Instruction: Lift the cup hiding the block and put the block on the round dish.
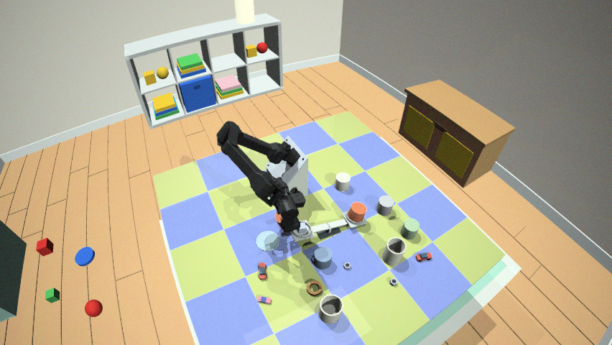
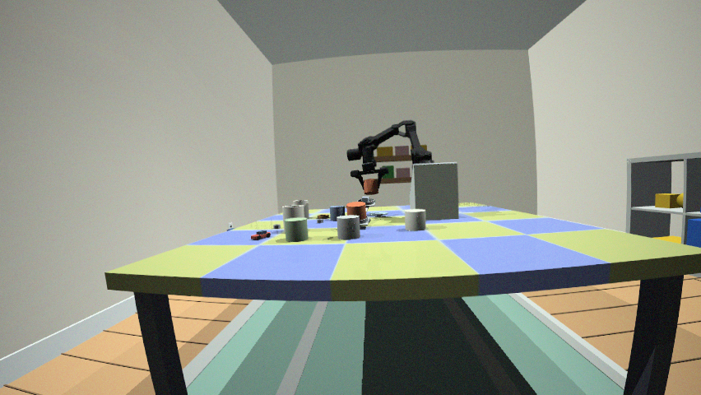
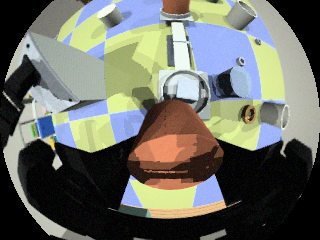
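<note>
The arm's black wrist [image 1: 287, 212] covers most of the lifted orange cup [image 1: 278, 218] in the top view; the wrist view cuts off the standing orange cup [image 3: 176, 6] at its upper edge.

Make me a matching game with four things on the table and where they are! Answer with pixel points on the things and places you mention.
1. claw [image 2: 371, 185] [image 3: 172, 139]
2. block [image 3: 187, 89]
3. brown ring [image 1: 314, 287] [image 3: 249, 114]
4. balance [image 1: 330, 227] [image 3: 181, 45]

A. sits on one end of the balance
B. lies flat on the table
C. has an orange cup on its other end
D. grips an orange cup

Pairs: 1-D, 2-A, 3-B, 4-C
</note>
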Robot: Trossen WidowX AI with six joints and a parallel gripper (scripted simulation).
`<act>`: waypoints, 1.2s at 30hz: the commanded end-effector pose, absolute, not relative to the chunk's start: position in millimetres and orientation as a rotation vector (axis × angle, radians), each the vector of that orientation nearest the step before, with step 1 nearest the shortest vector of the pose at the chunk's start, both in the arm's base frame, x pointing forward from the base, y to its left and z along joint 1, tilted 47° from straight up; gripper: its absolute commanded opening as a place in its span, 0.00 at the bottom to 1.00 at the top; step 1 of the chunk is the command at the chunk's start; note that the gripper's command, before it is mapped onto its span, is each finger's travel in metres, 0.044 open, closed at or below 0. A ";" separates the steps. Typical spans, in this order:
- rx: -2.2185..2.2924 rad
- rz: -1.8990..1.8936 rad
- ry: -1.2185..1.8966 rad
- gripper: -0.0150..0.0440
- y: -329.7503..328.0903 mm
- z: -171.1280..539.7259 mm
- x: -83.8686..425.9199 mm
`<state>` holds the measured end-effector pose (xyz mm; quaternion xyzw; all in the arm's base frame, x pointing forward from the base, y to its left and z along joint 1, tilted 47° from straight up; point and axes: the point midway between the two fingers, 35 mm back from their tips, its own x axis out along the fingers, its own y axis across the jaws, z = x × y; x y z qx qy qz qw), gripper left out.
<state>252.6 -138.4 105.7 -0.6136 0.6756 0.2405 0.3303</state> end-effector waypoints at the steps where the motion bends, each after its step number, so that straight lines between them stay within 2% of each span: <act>1: -1.591 0.636 1.749 0.25 -154.4 109.8 241.4; 36: -1.705 0.549 1.785 0.25 -256.6 151.0 117.3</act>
